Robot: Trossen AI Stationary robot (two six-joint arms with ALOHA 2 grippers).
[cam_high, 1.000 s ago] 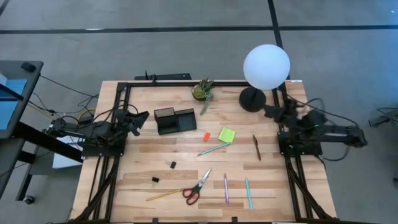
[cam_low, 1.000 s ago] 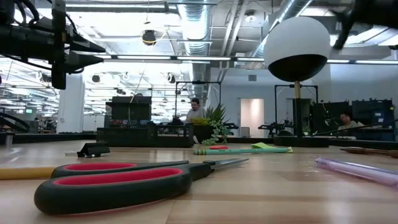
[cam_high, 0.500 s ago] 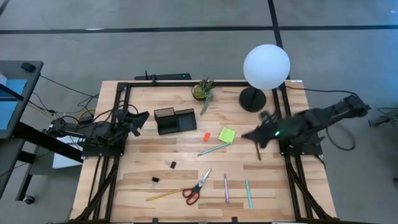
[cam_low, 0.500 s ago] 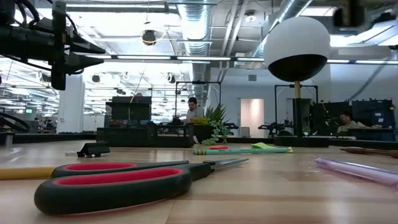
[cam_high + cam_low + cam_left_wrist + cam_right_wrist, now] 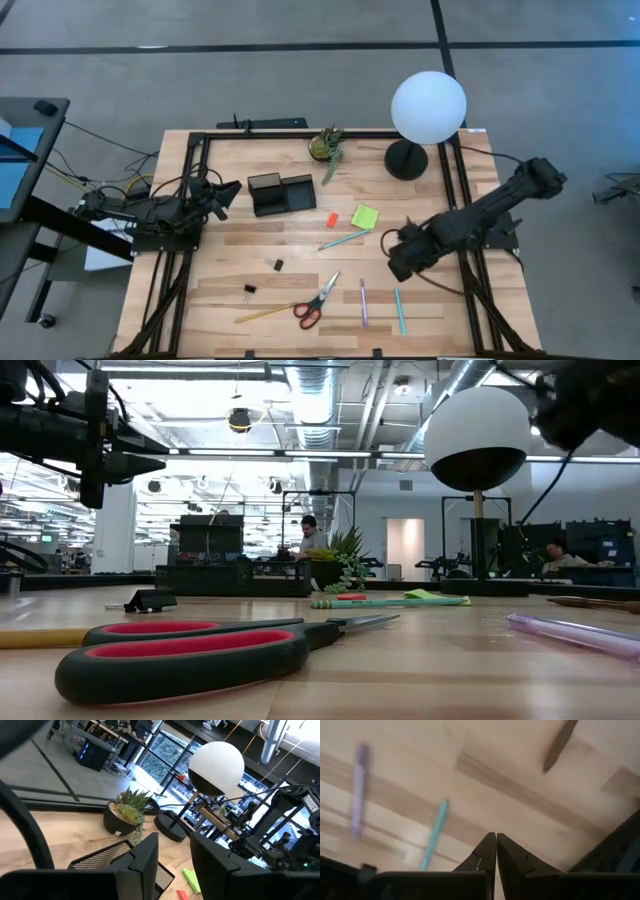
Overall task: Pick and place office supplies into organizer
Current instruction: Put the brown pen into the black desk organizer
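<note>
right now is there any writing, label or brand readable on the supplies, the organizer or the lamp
None can be read.
Scissors: no marking shows on the red and black handles.
Organizer: plain black.
Sticky pad: blank.
Lamp: plain white globe.
Pens: too small to tell.

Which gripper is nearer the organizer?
Left. The left gripper sits just beside the organizer, at the table's left edge. The right gripper is across the table, over the pens.

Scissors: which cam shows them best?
The low view: the scissors fill the foreground, red handles nearest, blades pointing away. The high view shows them small but whole, lying on the table near its front edge. Neither wrist view shows them.
</note>
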